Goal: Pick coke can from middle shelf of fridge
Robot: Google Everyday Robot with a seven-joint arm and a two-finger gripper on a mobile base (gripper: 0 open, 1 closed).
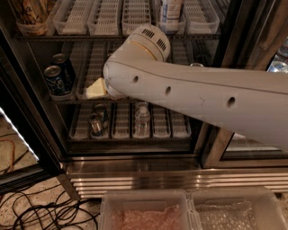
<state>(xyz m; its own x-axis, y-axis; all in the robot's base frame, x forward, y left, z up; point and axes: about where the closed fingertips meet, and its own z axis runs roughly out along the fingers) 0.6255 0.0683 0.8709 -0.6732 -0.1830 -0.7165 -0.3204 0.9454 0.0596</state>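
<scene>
My gripper [94, 89] is inside the fridge [135, 177], at the left part of the middle shelf [67, 99]. Only its pale cream tip shows past my thick white arm [189, 94]. The tip sits just right of two blue cans [57, 77] that stand at the shelf's left end. No red coke can is in view; my arm covers the middle and right of this shelf. White slotted lane trays [92, 60] line the shelf behind the gripper.
The lower shelf holds dark cans [96, 123] and a water bottle [141, 119]. The top shelf holds a white can [171, 13] and other items [27, 18]. Two clear plastic bins [144, 211] stand on the floor in front, with cables [40, 211] at left.
</scene>
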